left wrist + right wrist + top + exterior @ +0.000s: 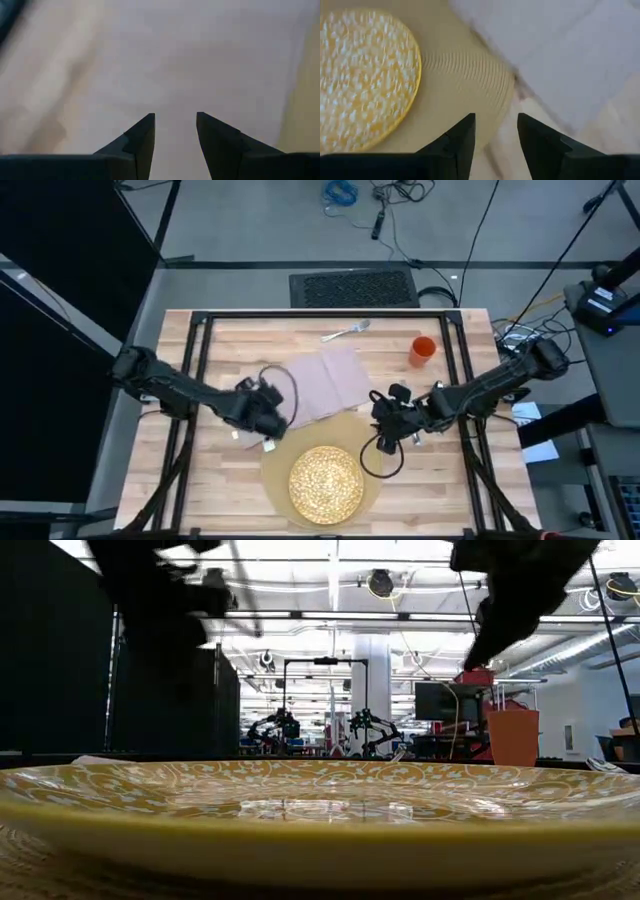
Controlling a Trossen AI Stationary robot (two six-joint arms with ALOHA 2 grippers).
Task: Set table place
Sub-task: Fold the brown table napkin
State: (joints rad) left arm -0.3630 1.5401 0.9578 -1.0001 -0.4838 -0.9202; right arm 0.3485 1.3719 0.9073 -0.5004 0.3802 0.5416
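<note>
Left gripper (268, 420) low over the napkin (325, 385), fingers (142, 135) narrowly parted, nothing held; cloth directly beneath and ahead. Right gripper (392, 423) hovering past the placemat (465, 75) rim, likewise narrowly parted and empty, plate (326, 483) off to its near side, cup (423, 350) and fork (347, 332) well beyond on the worktop (230, 340). Risks, as judged: pinching only the top fold and dragging the napkin crooked; snagging the placemat edge beneath the napkin and shifting the plate; both arms crowding the same cloth corner.
</note>
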